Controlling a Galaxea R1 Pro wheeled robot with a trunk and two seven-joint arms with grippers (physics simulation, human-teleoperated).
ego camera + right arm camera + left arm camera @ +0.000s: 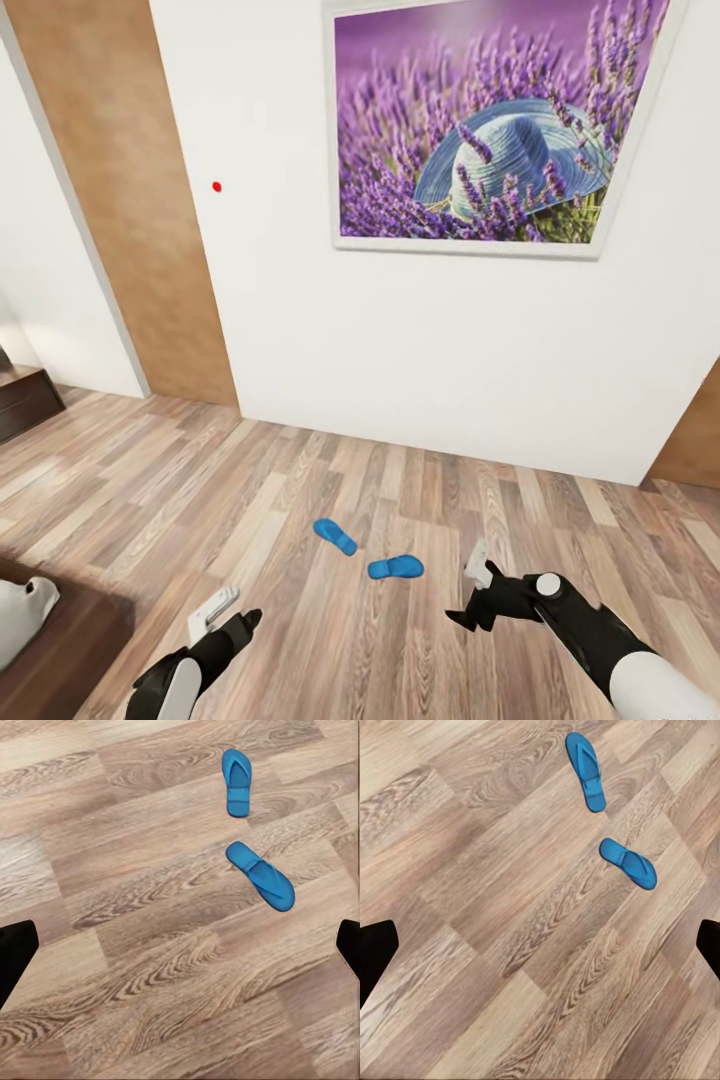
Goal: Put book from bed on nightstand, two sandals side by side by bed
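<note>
While the head camera looks down across the wood-plank floor point(300, 500) toward a white wall point(400, 350), two blue sandals lie on the boards between the robot's arms and that wall. The left sandal point(335, 536) and the right sandal point(395, 568) sit near each other but apart, heels angled toward one another, not parallel. A framed lavender picture point(490, 125) hangs on the wall, and a brown wooden door panel point(130, 200) stands to its left. At the lower left corner a dark brown bed frame point(70, 640) with a pale mattress corner point(22, 610) shows. The left gripper point(215, 607) and right gripper point(478, 565) hover over the floor, holding nothing.

From the left wrist camera, both sandals point(586, 771) point(628, 862) lie on the planks, well clear of the black fingertips point(373, 952), which stand spread wide.

From the right wrist camera, the sandals point(237, 782) point(260, 875) lie ahead, and the dark fingertips point(13, 956) stand wide apart, empty.
</note>
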